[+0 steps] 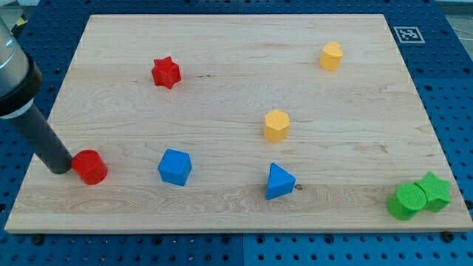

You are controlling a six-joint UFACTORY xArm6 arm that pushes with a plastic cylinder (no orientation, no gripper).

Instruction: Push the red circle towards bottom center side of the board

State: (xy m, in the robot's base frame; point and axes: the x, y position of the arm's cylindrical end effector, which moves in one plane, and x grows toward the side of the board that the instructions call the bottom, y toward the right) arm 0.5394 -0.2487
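The red circle (90,167) lies on the wooden board (236,96) near its bottom left corner. My tip (61,167) is at the circle's left side, touching it or nearly so. The rod slants up to the view's upper left. A blue cube (175,167) sits to the right of the red circle, on the same line. A blue triangle (278,182) lies further right, near the bottom centre.
A red star (166,72) is at the upper left. A yellow block (331,56) is at the upper right and a yellow hexagon (276,125) is in the middle. A green circle (407,202) and a green star (433,191) touch at the bottom right corner.
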